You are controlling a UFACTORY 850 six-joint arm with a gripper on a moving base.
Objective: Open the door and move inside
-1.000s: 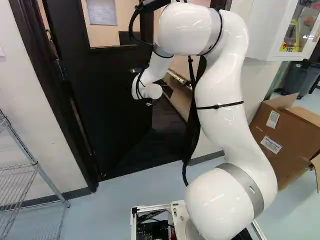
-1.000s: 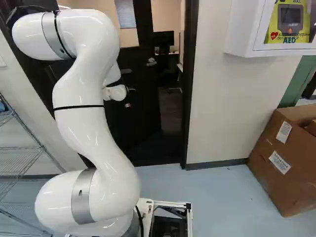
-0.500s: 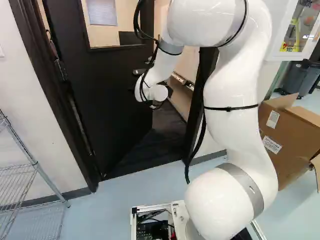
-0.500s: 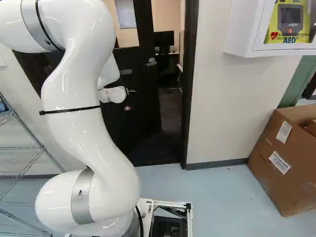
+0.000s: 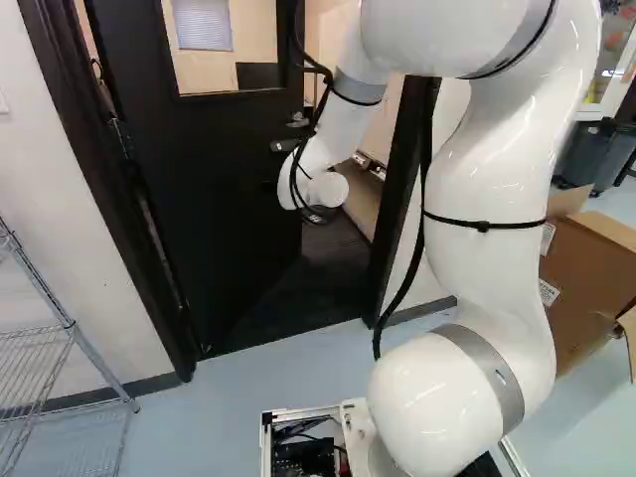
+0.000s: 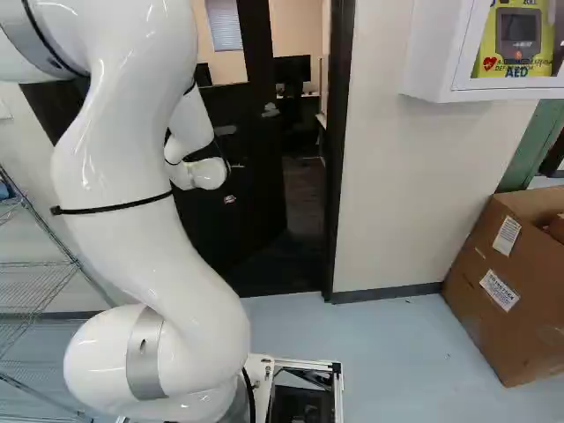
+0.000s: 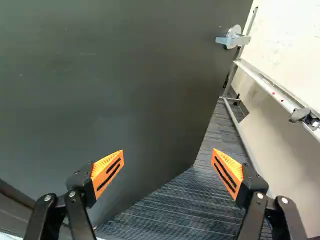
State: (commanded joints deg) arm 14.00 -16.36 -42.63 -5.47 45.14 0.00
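I've got the jaws standing wide open, orange pads (image 7: 107,172) well apart; the door (image 7: 125,75) is ahead of them, standing ajar; its lever handle (image 7: 231,40) sits farther ahead, near the free edge; I see dark striped floor (image 7: 190,200) between the jaws and beyond.

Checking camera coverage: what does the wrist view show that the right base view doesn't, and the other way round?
Only the wrist view: the orange pads of the open gripper.
Only the right base view: the cardboard box, wall cabinet, wire shelving and white arm.
Both: the dark door, standing open, and the dark floor beyond it.
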